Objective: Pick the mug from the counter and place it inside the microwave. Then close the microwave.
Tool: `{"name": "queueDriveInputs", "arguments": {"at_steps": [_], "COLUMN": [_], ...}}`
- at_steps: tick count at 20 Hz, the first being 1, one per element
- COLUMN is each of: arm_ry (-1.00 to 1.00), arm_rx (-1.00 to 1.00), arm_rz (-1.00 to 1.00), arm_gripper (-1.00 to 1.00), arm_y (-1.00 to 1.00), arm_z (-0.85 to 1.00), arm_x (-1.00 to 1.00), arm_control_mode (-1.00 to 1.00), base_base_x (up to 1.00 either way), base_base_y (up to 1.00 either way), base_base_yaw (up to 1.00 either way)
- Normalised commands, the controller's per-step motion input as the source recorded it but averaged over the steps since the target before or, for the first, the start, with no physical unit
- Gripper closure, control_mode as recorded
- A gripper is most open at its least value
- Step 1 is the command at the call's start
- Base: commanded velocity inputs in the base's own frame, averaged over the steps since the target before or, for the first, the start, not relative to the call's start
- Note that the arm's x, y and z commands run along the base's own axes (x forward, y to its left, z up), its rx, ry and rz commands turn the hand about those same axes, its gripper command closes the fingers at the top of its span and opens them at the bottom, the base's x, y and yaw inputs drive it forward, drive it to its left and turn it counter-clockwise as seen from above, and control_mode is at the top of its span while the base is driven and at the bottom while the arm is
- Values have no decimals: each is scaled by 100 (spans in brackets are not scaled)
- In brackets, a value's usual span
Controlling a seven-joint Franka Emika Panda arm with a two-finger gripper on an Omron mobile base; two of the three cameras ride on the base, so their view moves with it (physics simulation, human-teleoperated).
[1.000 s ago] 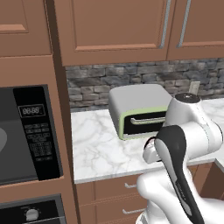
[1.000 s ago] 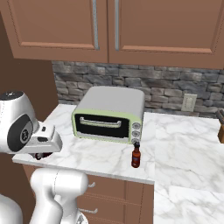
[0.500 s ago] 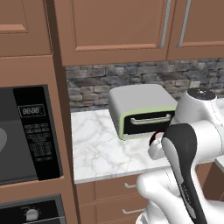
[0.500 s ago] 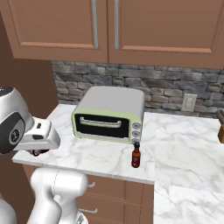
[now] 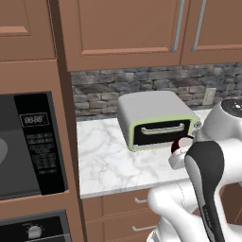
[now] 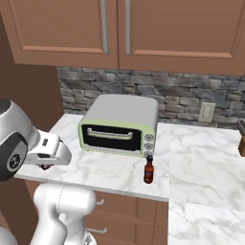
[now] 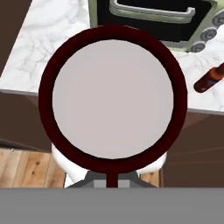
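The dark red mug (image 7: 112, 96) looms close in the hand view, its pale inside facing the camera, hanging over the marble counter's (image 7: 48, 30) front edge and the wood floor. My gripper (image 5: 182, 147) is shut on the mug (image 5: 181, 141), off the counter (image 5: 108, 165), in front of the toaster oven. The fingertips show on either side of the mug's handle. The black microwave (image 5: 40, 142) is at the far left, its keypad and part of its grey cavity in view.
A pale green-and-grey toaster oven (image 5: 156, 120) (image 6: 119, 124) stands at the back of the counter. A small red-brown sauce bottle (image 6: 149, 170) (image 7: 210, 78) stands near the front edge to its right. A black wall oven (image 5: 33, 229) sits under the microwave.
The hand with the mug has drifted slightly right and up in the left base view, and the arm's upper joint has swung right. Counter items have not moved.
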Motion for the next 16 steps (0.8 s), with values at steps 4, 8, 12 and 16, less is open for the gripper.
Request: {"name": "queueDriveInputs", "arguments": {"at_steps": [4,8,12,16], "arm_ry": [0,0,0,0], "arm_rx": [4,0,0,0], "arm_rz": [0,0,0,0], "arm_gripper": [100,100,100,100], "arm_y": [-18,0,0,0], "arm_z": [1,0,0,0], "arm_x": [0,0,0,0], "arm_control_mode": [-100,-100,-100,100], "base_base_x": [0,0,0,0], "base_base_y": [0,0,0,0], "base_base_yaw": [0,0,0,0]}}
